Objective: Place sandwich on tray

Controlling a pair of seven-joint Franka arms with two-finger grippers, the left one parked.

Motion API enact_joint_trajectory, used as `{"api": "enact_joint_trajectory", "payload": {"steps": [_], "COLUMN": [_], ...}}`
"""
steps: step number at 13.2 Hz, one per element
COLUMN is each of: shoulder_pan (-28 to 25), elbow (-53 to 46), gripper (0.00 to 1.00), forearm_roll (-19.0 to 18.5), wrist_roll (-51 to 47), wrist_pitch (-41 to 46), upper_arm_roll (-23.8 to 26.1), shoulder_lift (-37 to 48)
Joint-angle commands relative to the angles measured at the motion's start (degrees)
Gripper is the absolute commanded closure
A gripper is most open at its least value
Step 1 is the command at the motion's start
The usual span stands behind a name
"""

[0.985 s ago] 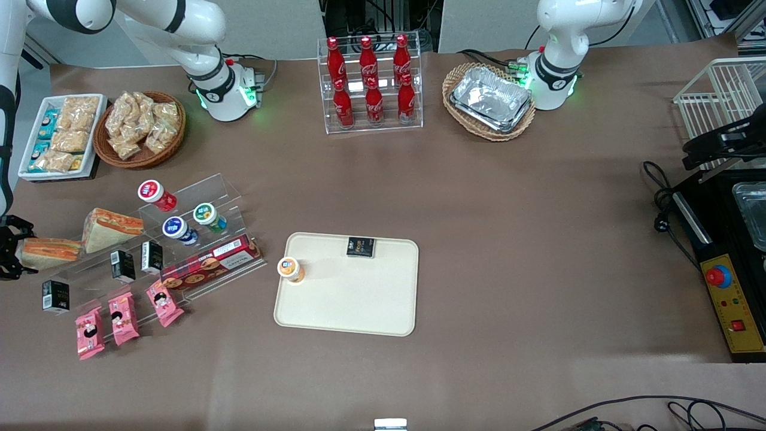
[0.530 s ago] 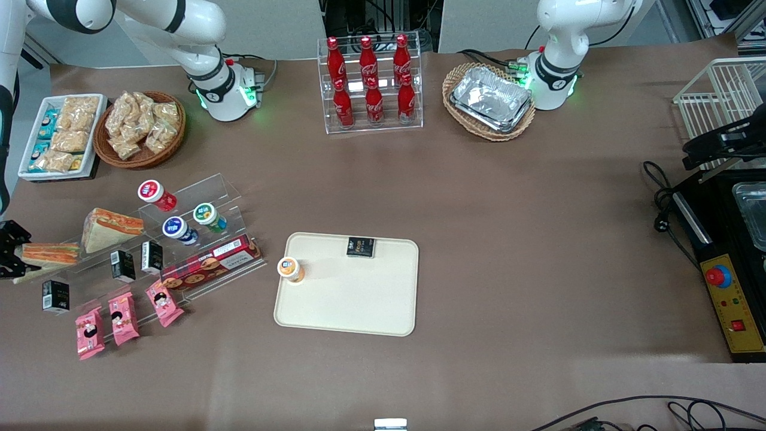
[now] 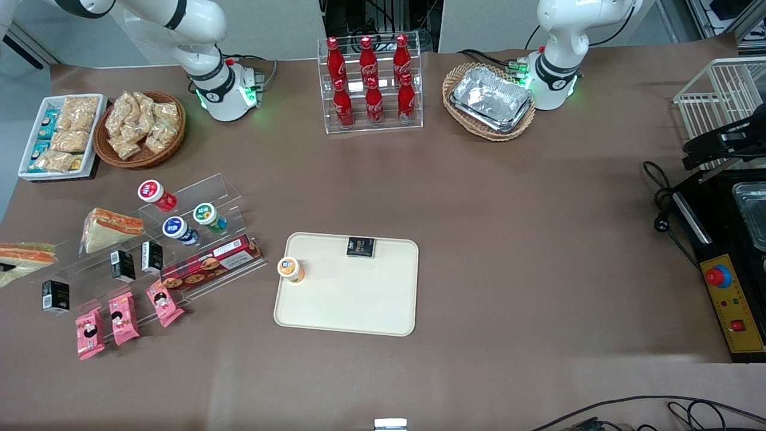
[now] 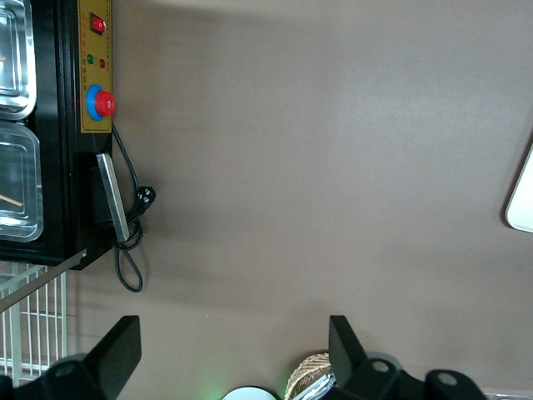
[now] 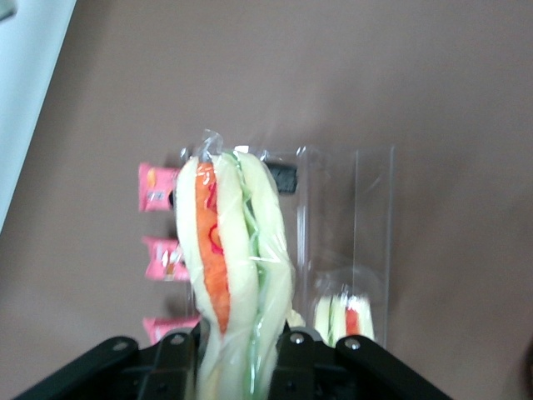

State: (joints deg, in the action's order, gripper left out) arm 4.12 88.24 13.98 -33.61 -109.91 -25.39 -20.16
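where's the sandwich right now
The sandwich is gripped in the end effector, lifted above the table at the working arm's end. It hangs beside the clear rack, where the second sandwich sits.

Cut off at the front view's edge: the sandwich [image 3: 24, 256], only partly in frame just beside the clear tiered stand [image 3: 149, 245], toward the working arm's end of the tabletop [image 3: 508, 209]. Out of frame there: the pincer [image 5: 237, 354], seen only in the right wrist view, clamped on the wedge, with its base lost at that picture's edge. Partly hidden by that wedge: the stand and three pink packets [image 5: 158, 258]. Too small to read: labels on the stand's black cartons [image 3: 122, 266].
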Motion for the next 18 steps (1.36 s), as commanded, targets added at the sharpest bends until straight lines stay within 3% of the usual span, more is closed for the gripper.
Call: {"api": "enact_joint_trajectory", "payload": {"steps": [1, 4, 10, 18], "shoulder_pan": [-4.45, -9.63, -28.34, -44.97], "elbow": [-2.55, -2.55, -2.63, -2.64], "gripper": [0.85, 0.85, 0.85, 0.85], "forearm_roll": [1.05, 1.4, 0.88, 0.96], "wrist_roll": [-3.02, -14.61, -44.48, -77.37], "wrist_pitch": [4.88, 8.29, 7.6, -12.14], "upper_arm_roll": [-0.28, -0.1, -0.28, -0.28], "shoulder_lift": [1.43, 2.4, 3.02, -6.11]}}
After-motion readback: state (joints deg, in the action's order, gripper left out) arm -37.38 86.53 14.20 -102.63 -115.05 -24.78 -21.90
